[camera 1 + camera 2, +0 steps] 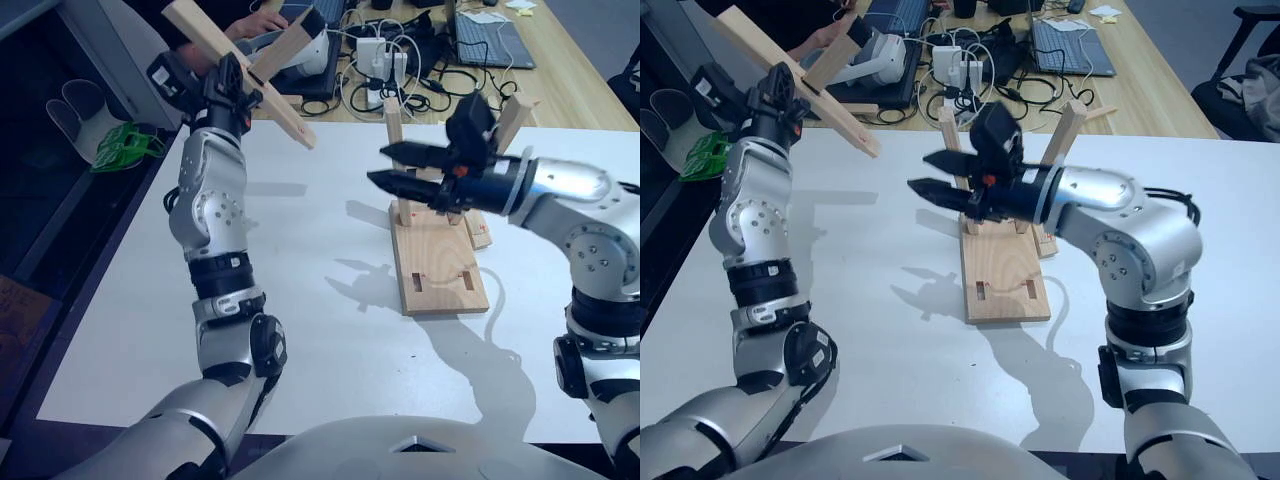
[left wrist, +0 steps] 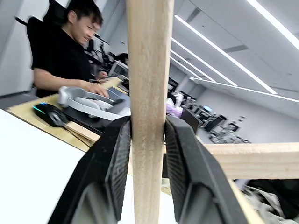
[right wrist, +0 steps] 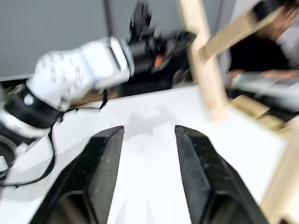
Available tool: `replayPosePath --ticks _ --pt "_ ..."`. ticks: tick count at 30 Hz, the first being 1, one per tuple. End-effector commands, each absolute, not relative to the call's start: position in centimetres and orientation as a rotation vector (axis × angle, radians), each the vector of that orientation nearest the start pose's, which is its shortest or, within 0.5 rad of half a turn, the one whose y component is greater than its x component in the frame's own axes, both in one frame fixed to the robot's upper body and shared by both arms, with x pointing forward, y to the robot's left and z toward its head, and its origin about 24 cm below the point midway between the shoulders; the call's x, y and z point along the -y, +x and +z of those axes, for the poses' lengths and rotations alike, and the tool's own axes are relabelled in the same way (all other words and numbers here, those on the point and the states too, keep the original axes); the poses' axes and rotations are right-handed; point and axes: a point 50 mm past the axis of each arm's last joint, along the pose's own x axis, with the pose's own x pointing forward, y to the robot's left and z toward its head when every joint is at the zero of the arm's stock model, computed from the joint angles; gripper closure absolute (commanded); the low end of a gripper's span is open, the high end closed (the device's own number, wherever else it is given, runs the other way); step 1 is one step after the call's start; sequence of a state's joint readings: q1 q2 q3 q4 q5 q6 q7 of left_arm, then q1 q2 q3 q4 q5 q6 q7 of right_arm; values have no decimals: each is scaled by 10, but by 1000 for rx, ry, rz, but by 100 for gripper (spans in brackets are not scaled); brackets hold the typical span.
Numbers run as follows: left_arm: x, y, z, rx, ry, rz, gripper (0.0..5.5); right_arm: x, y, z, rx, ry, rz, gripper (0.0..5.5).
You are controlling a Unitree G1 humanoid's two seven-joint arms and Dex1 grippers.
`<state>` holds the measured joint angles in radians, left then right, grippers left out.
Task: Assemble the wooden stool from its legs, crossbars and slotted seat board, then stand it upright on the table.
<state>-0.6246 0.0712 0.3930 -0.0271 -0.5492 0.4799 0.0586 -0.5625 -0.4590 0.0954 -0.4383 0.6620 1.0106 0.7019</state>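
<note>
Stool parts sit in two places. The slotted seat board (image 1: 441,268) lies flat on the white worktop (image 1: 320,330), right of its middle, with two slots showing near its near end. At its far end two legs stand up from it, one at the left corner (image 1: 394,122) and one at the right (image 1: 514,118), the right one leaning outward. A further wooden piece (image 1: 480,236) lies against the board's right edge, partly hidden by the right arm.

The left hand (image 1: 232,88) is raised above the worktop's far left corner, clenched on a third leg (image 1: 288,120) that slants down toward the right. A crossbar (image 1: 290,45) branches off this leg just below the grip. In the left wrist view the two dark fingers (image 2: 119,163) press flat against opposite sides of the leg (image 2: 147,70), and the crossbar (image 2: 261,161) juts out sideways.

The right hand (image 1: 378,165) hovers above the worktop just left of the board's far end, released and grasping nothing, its fingers (image 3: 105,172) spread and pointing toward the left arm.

Behind the worktop stands a wooden desk (image 1: 560,80) carrying laptops and cables.
</note>
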Motion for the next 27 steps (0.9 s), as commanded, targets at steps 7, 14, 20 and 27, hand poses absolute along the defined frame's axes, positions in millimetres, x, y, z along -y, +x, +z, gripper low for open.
replayPosePath --ticks 7,14,20,27 --pt "-159 278 195 96 -651 -268 450 71 309 128 -472 112 1110 527" --pt "-167 268 186 69 -620 -221 450 155 275 116 -655 -144 1037 550" --pt "-169 266 189 86 -622 -188 450 252 226 83 -960 -193 830 550" --pt "-166 272 202 79 -608 -236 450 258 226 7 -1118 -105 788 550"
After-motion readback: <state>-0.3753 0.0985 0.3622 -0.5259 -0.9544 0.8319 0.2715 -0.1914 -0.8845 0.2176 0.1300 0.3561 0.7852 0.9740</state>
